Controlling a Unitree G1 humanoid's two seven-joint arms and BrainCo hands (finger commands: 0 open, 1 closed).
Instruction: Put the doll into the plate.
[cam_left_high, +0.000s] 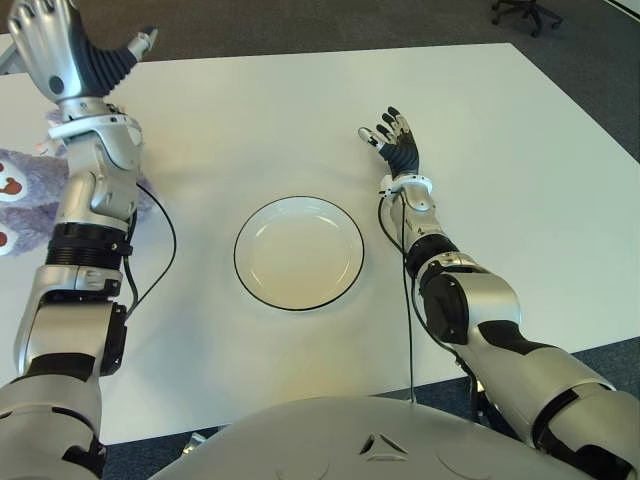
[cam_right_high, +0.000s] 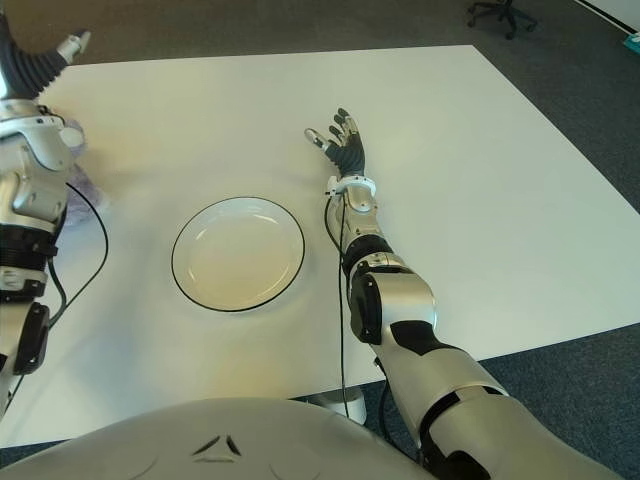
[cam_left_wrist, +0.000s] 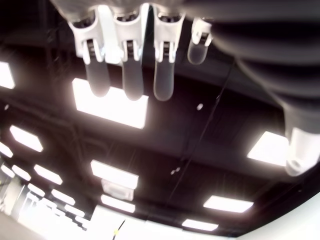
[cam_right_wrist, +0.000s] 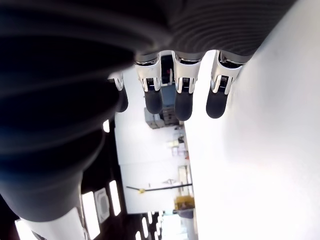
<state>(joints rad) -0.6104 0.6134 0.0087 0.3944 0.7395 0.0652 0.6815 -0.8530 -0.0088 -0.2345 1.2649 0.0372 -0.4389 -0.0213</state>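
Nearest to me, the round white plate with its thin dark rim sits on the white bench, a little left of centre and close to the robot's chest. I see nothing in it; its bowl is bare.

Just beyond the plate and off to its right, my right hand shows above the bench with the palm turned inward and the fingers spread and relaxed, holding nothing. In the right wrist view the four dark fingertips hang straight and apart, with only the bench surface and the room behind them. I cannot tell whether that hand touches the bench. A thin black cable runs along the right forearm and down over the near edge.

Over on the left, the doll, a fuzzy lilac plush with white and red-brown patches, lies on the bench at the left edge, well apart from the plate and partly hidden behind my left forearm. Only a part of it shows, so I cannot make out its shape.

Farthest out, my left hand is raised high above the doll, palm facing forward, fingers extended and spread, gripping nothing; its wrist view shows only ceiling lights past the fingertips. An office chair stands on the dark floor beyond the bench's far right corner.
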